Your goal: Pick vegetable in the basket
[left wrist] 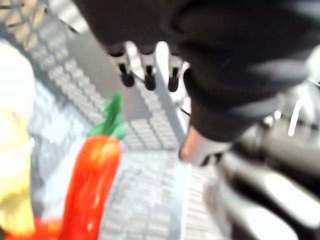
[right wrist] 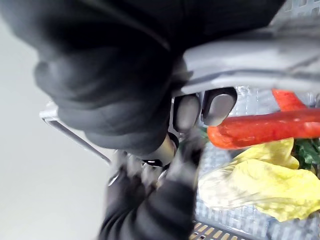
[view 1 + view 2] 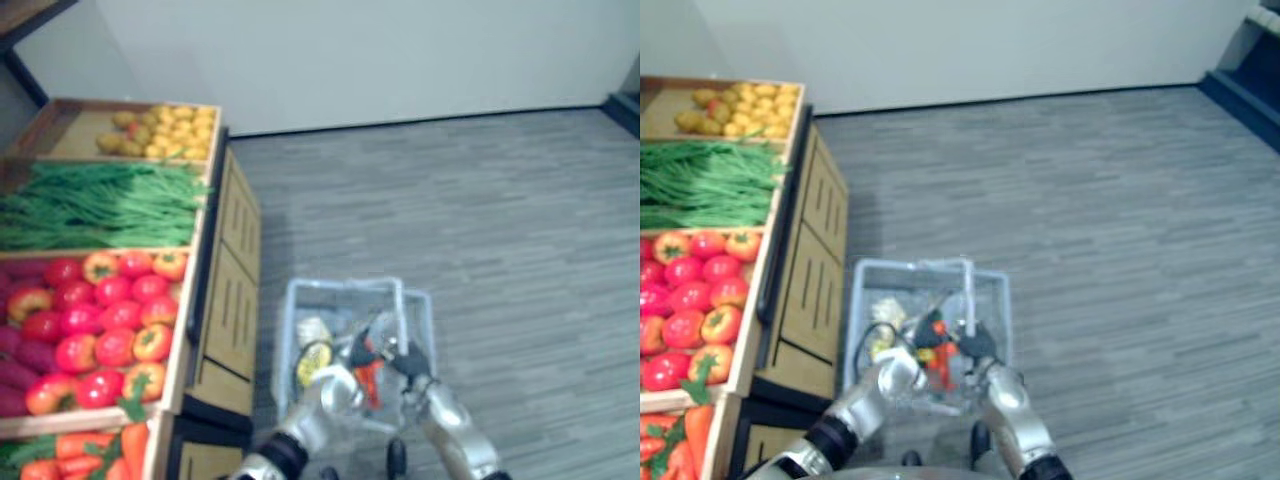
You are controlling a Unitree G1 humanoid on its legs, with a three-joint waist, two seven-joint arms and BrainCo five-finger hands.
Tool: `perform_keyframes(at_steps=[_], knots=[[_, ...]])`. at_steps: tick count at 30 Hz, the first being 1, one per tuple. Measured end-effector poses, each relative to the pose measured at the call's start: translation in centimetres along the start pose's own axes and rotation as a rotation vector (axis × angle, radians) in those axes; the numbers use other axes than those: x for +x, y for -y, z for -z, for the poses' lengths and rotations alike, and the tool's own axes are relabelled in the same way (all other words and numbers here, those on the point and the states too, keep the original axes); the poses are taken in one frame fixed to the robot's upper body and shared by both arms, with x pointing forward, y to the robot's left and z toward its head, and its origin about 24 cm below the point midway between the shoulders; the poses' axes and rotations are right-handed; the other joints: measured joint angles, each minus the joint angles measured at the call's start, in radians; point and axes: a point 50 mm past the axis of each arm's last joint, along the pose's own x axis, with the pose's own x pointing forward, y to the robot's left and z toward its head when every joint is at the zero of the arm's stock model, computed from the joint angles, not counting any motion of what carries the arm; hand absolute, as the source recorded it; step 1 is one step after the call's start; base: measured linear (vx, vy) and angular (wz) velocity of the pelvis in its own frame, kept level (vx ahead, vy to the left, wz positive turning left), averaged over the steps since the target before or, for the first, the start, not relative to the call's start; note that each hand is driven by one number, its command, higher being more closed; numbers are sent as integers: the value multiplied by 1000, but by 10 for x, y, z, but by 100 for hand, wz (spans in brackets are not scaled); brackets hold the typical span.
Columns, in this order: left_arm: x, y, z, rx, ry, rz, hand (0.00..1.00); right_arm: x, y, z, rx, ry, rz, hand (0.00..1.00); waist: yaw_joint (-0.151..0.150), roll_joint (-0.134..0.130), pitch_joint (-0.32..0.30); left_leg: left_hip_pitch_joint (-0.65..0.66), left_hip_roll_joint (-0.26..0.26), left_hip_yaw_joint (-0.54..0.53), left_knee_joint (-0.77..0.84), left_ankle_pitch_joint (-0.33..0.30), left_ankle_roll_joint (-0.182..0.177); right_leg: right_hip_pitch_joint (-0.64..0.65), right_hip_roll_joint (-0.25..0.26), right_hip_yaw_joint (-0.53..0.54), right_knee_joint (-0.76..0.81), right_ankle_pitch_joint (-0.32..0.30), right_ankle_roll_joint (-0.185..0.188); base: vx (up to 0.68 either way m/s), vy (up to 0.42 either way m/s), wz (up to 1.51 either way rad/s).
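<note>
I see the basket [image 3: 345, 286] on the floor [image 3: 500, 200] beside the vegetable stand [image 3: 228, 300]. A long red-orange vegetable [image 1: 92, 180] with a green top lies inside it, next to a yellow leafy thing [image 2: 260, 190]. My right robot hand [image 2: 190, 112] is clenched round the basket's grey handle [image 2: 250, 65]. My left robot hand [image 1: 149, 70] is over the middle of the basket, but it looks blurry and I cannot tell if it grips anything.
</note>
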Motion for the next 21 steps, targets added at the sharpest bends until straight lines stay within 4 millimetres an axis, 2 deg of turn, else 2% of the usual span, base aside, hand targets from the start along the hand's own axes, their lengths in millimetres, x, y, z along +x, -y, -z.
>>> perform_keyframes(at_steps=[3,6,10,12,14,17,19,20,21], knots=[[2,-30,0,-26,23,-125,0,-15,45,27,-4,-111,207,100,-1,0,0,1,-1,-5,-15,9,-1,-3,-1,-9,0,0,0,-14,16,6],[-1,-57,5,-60,39,-224,0,-28,81,34,-38,-153,372,100,-4,1,0,0,0,-10,-16,10,0,-3,-1,-14,3,0,1,11,12,3],[-12,-67,25,-89,-30,-289,0,-44,109,36,-15,-155,523,100,-5,1,0,0,0,-28,-16,12,-1,2,-2,-34,4,-1,1,14,18,12],[-24,-71,44,-110,-110,-323,0,-54,125,45,28,-186,615,100,-4,1,0,1,-1,-30,-16,12,-1,4,-3,-39,4,-1,1,-4,21,4],[-32,-73,57,-157,-164,-350,0,-61,134,50,55,-208,679,100,-3,1,0,1,-2,-32,-15,13,0,5,-4,-41,4,-1,1,-11,10,2],[-51,-71,89,-245,-317,-388,0,-75,146,64,103,-265,769,100,-3,1,0,14,-3,-33,-16,14,0,19,-6,-44,-1,-1,1,-34,22,2],[-62,-54,114,-289,-453,-331,0,-78,149,68,118,-282,797,100,-3,5,-3,16,-4,-32,-16,15,1,22,-7,-44,-1,-2,1,-49,24,-2],[-75,-38,134,-312,-572,-266,0,-79,150,68,116,-288,806,100,-3,6,-4,17,-6,-30,-17,15,0,21,-8,-42,-1,-2,2,-41,19,-4],[-83,-28,144,-338,-640,-230,0,-78,150,69,110,-294,806,100,-4,6,-4,17,-6,-28,-17,14,0,21,-8,-40,-1,-2,2,-58,24,-8]])
